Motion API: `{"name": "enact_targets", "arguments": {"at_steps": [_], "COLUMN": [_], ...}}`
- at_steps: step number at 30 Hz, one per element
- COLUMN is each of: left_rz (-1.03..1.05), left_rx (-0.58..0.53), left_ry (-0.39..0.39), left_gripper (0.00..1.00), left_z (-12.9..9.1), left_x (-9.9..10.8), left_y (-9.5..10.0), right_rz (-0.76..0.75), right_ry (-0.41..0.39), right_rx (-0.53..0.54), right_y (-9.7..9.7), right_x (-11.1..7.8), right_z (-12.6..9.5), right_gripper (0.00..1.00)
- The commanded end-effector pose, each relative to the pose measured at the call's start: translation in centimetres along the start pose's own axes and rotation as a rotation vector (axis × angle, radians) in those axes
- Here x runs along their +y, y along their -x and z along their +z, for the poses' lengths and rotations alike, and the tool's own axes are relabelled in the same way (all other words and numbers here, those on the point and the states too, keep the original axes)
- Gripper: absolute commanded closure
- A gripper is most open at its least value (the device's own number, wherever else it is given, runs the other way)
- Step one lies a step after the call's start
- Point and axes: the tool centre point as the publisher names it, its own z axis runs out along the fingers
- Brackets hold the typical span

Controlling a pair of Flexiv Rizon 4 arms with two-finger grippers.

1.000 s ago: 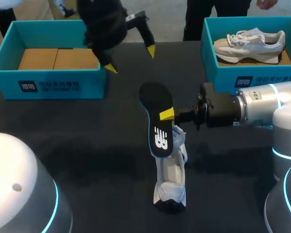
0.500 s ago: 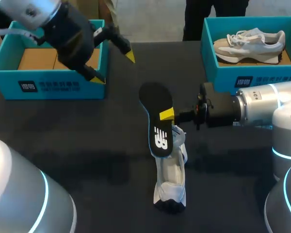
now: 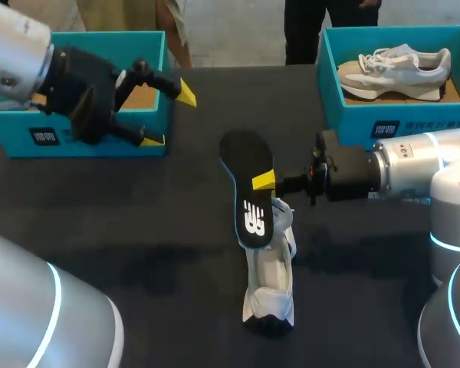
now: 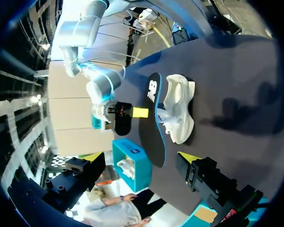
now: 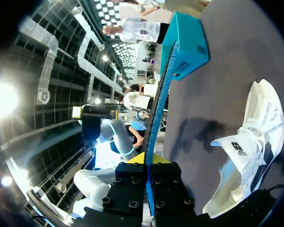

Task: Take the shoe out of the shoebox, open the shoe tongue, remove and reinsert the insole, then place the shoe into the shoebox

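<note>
— What has the right gripper [image 3: 259, 182] got?
— It is clamped on the insole [image 3: 249, 165], a thin, flat, smooth black oval with a blue edge. It is held near the middle of the table [image 3: 138, 222], with its long axis running 12 to 6.
— And the shoe [image 3: 270, 268]?
— At 6 o'clock of the insole, on the dark cloth: white mesh upper, dark sole, opening facing up.
— And the left gripper [image 3: 169, 116]?
— Fingers spread with nothing between them, hovering at 10 o'clock over the near corner of the left shoebox [image 3: 84, 142].
— The boxes?
— Both are teal, rectangular and open-topped. The left one shows brown cardboard [image 3: 142, 97] inside. The right shoebox [image 3: 353, 115], at 2 o'clock, holds a grey-and-white laced sneaker [image 3: 395, 65].
</note>
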Motion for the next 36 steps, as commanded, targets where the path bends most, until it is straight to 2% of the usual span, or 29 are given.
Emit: {"name": "enact_targets", "arguments": {"at_steps": [1,9,15,27,36], "left_rz": [0.005,0.004,0.013,0.013,-0.082], "left_rx": [-0.428,-0.454,-0.539,-0.539,-0.535], "left_ry": [0.001,-0.034,-0.08,-0.08,-0.093], "left_gripper": [0.0,0.0,0.0,0.0,0.0], "left_z": [-0.1,0.9,1.8,1.8,4.9], "left_x": [-0.1,0.5,0.8,0.8,0.8], "left_y": [-1.0,-2.5,-3.7,-3.7,-5.1], "right_rz": [-0.001,-0.001,-0.001,-0.001,-0.024], "right_ry": [0.003,0.003,0.003,0.003,0.019], "right_rx": [-0.002,-0.002,-0.002,-0.002,0.037], "right_y": [0.0,0.0,0.0,0.0,-0.3], "right_x": [-0.1,-0.1,-0.1,-0.1,0.0], "right_z": [0.2,0.2,0.2,0.2,0.8], "right_gripper": [1.0,1.0,1.0,1.0,1.0]}}
